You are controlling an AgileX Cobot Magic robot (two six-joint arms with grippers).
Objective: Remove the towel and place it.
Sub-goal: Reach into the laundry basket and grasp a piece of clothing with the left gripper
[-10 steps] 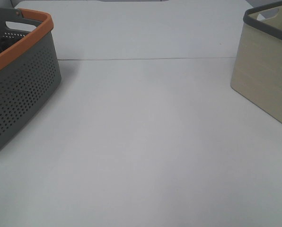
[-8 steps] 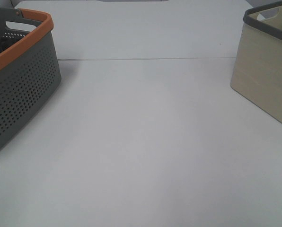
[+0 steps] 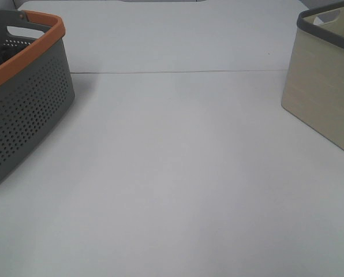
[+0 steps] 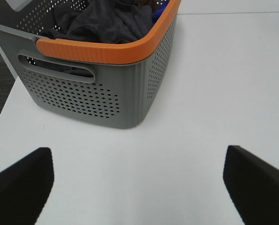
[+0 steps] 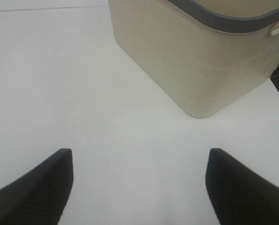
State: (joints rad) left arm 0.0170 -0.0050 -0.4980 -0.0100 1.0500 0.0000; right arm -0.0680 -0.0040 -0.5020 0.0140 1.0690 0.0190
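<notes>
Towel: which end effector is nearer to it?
Left. The left end effector faces the grey basket holding the towel; the right end effector faces the beige bin instead.

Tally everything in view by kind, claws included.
Baskets: 2, the grey basket with orange rim and the beige basket.
Towels: 1, the dark towel bunched in the grey basket.
Other: 1, a blue item beside it, mostly hidden.
Claws: 2, the left claw and the right claw, both open.
Total: 6.
</notes>
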